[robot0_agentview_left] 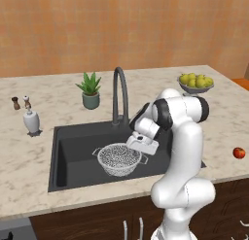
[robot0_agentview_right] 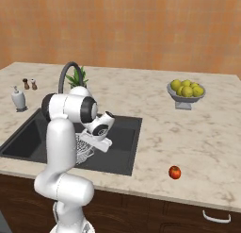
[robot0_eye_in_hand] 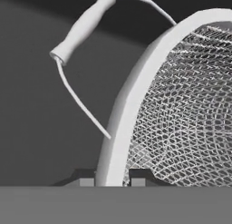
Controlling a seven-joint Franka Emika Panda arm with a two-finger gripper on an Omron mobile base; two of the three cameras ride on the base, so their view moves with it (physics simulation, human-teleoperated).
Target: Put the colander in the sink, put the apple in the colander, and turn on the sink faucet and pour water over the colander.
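Gripping the colander [robot0_agentview_left: 118,159] by its rim, the end effector [robot0_eye_in_hand: 112,181] holds it inside the sink [robot0_agentview_left: 73,154].

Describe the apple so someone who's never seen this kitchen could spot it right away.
Start at the dark sink set in the marble counter, then look along the counter's front edge, on the fruit bowl side. The apple lies there alone on bare stone. It is small, round and red, unlike the yellow-green fruits heaped in that grey bowl.
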